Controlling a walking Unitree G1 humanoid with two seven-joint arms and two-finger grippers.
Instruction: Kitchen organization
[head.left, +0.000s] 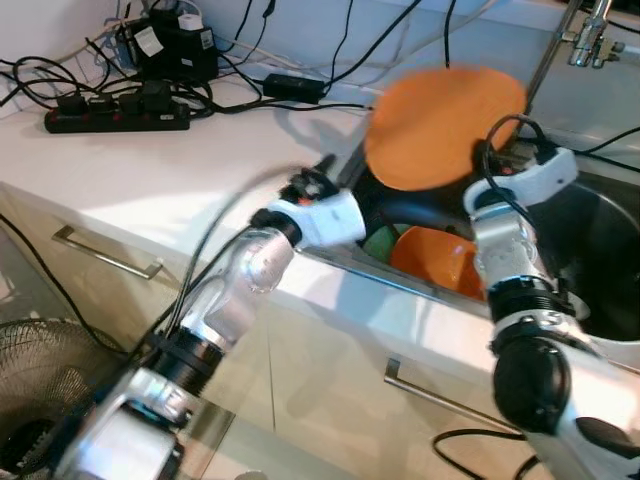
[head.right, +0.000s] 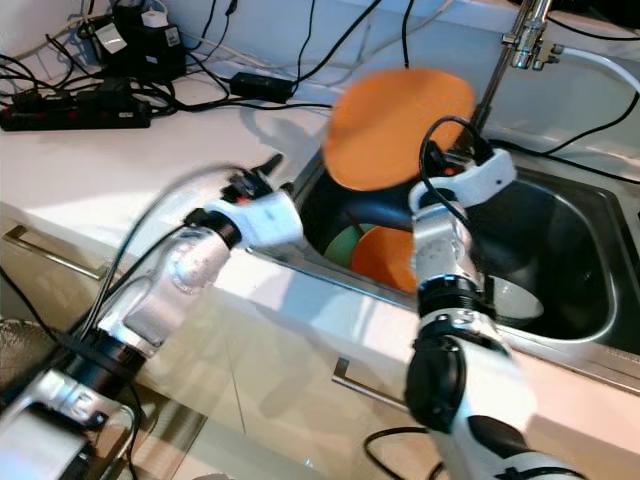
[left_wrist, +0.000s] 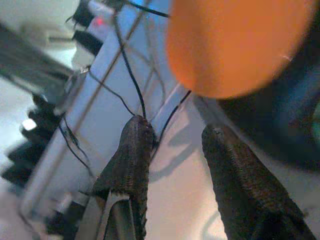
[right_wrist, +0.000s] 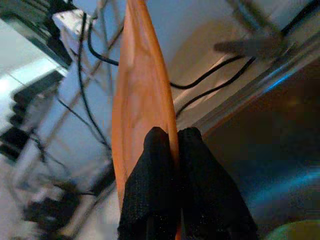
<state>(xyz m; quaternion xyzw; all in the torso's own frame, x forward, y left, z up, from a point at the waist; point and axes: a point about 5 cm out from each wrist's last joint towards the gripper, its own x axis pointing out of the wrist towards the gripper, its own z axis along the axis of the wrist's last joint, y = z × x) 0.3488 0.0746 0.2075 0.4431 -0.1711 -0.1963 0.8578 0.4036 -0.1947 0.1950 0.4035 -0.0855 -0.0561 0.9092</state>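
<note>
Looking down through the left eye view, I see my right gripper (head.left: 505, 140) holding an orange plate (head.left: 445, 128) by its edge, lifted above the sink (head.left: 600, 240). The plate is tilted and blurred, so I judge it to be in motion, probably coming out of the sink toward the table (head.left: 150, 170). An orange bowl (head.left: 435, 260) and something green (head.left: 380, 242) remain in the sink below it. My left gripper (head.left: 325, 170) sits at the sink's near-left rim, beside the plate but apart from it. A power strip (head.left: 115, 112) with tangled cables lies at the back of the table, well away from the sink.

The right eye view shows the same layout. The tap (head.right: 525, 35) stands behind the sink, near the plate's far edge, so the lift calls for care on that side.

From the left wrist view, my left jaws are spread wide with nothing between them. The plate hangs beyond the fingers (left_wrist: 130, 160), and bare table lies under them. I judge this hand is waiting to support or receive the plate.

From the right wrist view, my right jaws are pinched tight on the plate's rim, one finger on each face, with the plate seen edge-on. This thin grip leaves the plate free to pivot, so slow motion is advisable.
</note>
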